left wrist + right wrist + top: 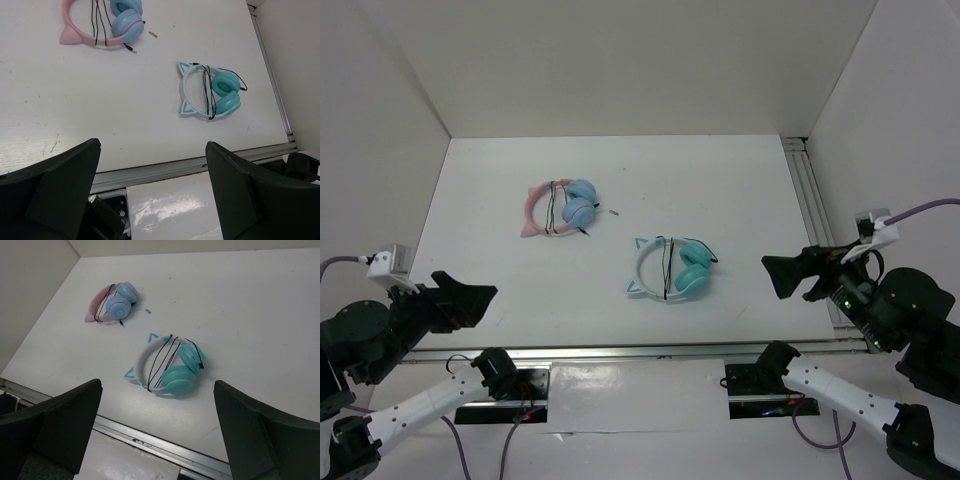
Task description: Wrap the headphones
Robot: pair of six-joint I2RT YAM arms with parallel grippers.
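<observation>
The teal headphones (672, 269) lie flat near the middle of the table, their pale headband to the left and their thin black cable wound across the band and cups. They also show in the left wrist view (210, 90) and the right wrist view (167, 365). My left gripper (470, 297) hovers open over the table's near left edge, well left of them. Over the near right side my right gripper (788, 273) stands open, to their right. Nothing sits between the fingers (65, 185) of the left gripper (152, 192) or those of the right gripper (157, 432).
Pink-banded cat-ear headphones (560, 208) with light blue cups and a wound cable lie farther back and left. A small speck (614, 211) rests beside them. White walls (620, 60) enclose the table, a metal rail (620, 351) runs along its near edge, another along the right side (812, 200).
</observation>
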